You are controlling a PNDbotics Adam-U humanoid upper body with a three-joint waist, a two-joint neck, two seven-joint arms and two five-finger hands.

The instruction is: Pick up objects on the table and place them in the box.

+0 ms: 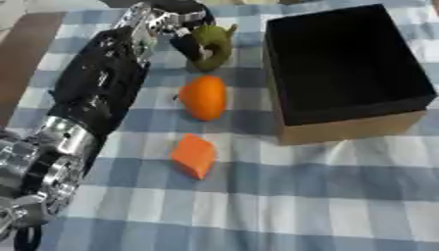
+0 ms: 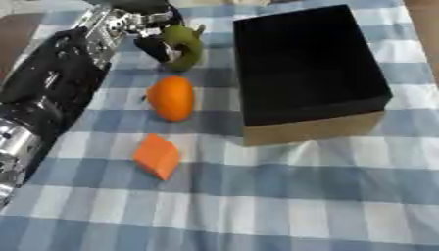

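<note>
My left hand (image 1: 176, 22) reaches across the far left of the table, its fingers curled round a green pear-shaped fruit (image 1: 212, 46) that hangs just above the cloth. An orange fruit (image 1: 204, 97) lies right below it on the checked cloth. Nearer to me lies an orange wedge-shaped block (image 1: 195, 156). The open cardboard box (image 1: 352, 128) with a black inside stands to the right of these things and nothing shows in it. My right hand is out of sight.
The table wears a blue and white checked cloth (image 1: 291, 206). Bare brown tabletop (image 1: 26, 49) shows at the far left edge. My left arm (image 1: 85, 103) runs along the left side from the lower corner.
</note>
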